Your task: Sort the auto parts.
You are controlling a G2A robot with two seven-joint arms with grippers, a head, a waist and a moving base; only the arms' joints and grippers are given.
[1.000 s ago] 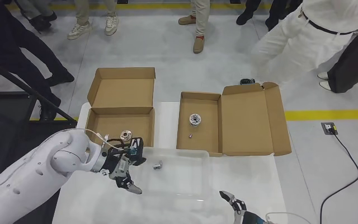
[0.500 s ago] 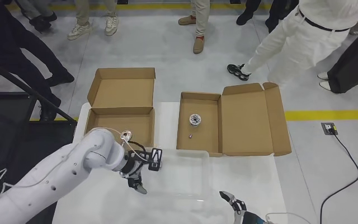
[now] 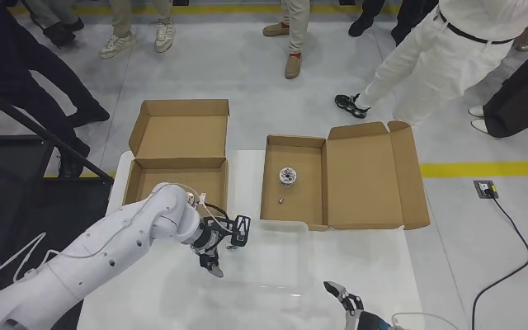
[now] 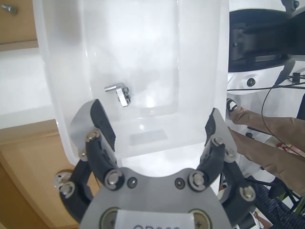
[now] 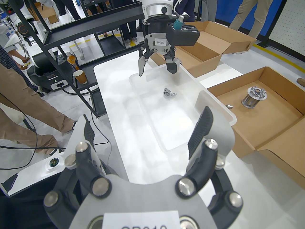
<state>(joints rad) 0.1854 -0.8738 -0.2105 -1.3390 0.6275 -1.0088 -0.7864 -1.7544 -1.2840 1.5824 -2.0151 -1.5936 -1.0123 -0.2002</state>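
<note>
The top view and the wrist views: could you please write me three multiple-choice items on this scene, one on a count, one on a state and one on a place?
1. How many metal parts lie in the open brown cardboard box whose lid is folded out sideways?
A. none
B. two
C. five

2. In what state is the left claw?
A. shut on a part
B. shut and empty
C. open and empty

3. Where does the small silver metal bracket lie?
A. in the clear plastic bin
B. in that cardboard box
C. in the left claw

Answers:
1. B: a round ribbed metal part and a small bolt lie there.
2. C: its fingers stand wide apart with nothing between them.
3. A: it rests on the bin's floor.
</note>
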